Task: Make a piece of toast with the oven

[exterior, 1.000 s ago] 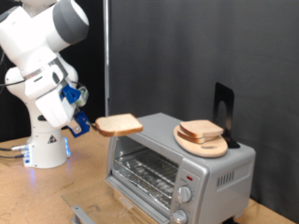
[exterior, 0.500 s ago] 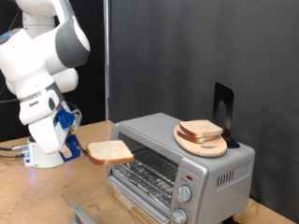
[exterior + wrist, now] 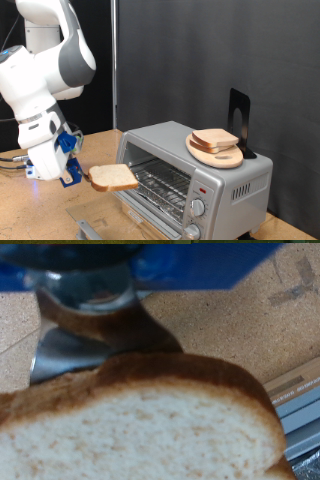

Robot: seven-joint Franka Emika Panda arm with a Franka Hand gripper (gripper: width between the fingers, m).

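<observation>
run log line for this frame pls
gripper: shut on spatula carrying bread slice | position: level with open oven mouth | more slices on board atop oven

Toast (image 3: 112, 178) level, before open oven (image 3: 195, 172).

Robot lab bench: black backdrop curtain (image 3: 200, 60), chipboard tabletop (image 3: 30, 205), pedestal-mounted arm (image 3: 45, 80), loose cables (image 3: 12, 160).

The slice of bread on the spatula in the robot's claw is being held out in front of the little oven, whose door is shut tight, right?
Not quite: the oven has its door open, with the wire rack visible inside, as the exterior view shows. The rest holds: the gripper holds the piece of toast on a spatula, out in front of the oven's opening.
</observation>
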